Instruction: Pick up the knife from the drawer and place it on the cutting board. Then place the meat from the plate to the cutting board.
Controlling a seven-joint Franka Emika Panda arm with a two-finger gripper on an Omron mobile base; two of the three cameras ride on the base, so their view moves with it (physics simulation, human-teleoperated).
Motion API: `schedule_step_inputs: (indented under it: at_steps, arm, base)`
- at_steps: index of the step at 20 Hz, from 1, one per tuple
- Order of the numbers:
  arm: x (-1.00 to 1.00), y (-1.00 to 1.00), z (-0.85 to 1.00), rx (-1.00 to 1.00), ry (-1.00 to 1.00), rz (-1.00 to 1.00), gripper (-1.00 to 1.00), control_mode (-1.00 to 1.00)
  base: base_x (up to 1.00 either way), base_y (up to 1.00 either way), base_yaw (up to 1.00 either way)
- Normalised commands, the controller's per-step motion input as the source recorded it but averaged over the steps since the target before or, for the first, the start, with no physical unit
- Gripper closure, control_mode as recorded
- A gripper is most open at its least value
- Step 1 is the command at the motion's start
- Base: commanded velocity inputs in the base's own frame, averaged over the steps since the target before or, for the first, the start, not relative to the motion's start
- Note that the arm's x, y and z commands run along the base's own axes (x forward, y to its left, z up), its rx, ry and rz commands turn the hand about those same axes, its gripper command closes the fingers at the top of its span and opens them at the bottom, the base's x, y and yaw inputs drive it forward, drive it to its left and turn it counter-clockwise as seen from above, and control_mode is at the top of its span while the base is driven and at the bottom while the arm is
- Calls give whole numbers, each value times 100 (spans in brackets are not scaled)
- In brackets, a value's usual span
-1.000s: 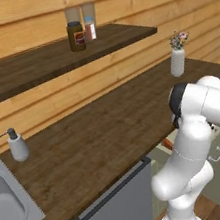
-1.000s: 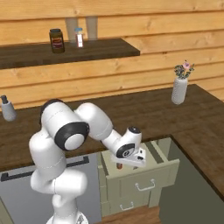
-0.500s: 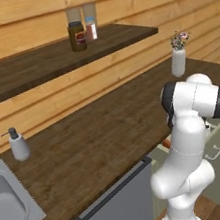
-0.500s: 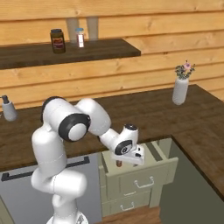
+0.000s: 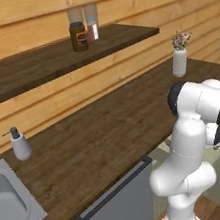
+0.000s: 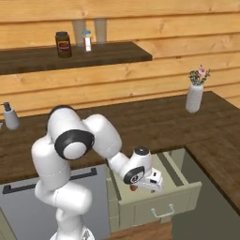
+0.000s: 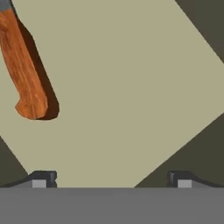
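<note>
Knife pick-up under way: pincer (image 7: 111, 178) poised over the open drawer (image 6: 180, 192), nothing grasped yet.

Seen along the hand, the two fingertips stand fully spread with only bare sage drawer floor between them, and the knife (image 7: 22, 65) lies ahead and off to the pincer's left, its reddish wooden handle pointing back toward the hand, clear of both tips. From the right base view the hand hangs just above the drawer. I judge the next move calls for pulling the drawer further open with the hand.
</note>
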Motion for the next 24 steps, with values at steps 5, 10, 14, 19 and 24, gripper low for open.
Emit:
schedule_step_inputs:
  at_steps: [5, 10, 14, 19, 24]
  arm:
    - [-100, -99, -9, 4, 10, 0, -100, -100]
    - [-96, -89, 15, 14, 1, 0, -100, -100]
    - [14, 6, 78, 14, -7, 0, -100, -100]
    - [51, 57, 33, 11, -9, 0, -100, -100]
    - [46, 49, -3, 1, 0, 0, -100, -100]
  base:
    - [0, 0, 0]
    - [0, 0, 0]
    - [0, 0, 0]
    - [0, 0, 0]
    - [0, 0, 0]
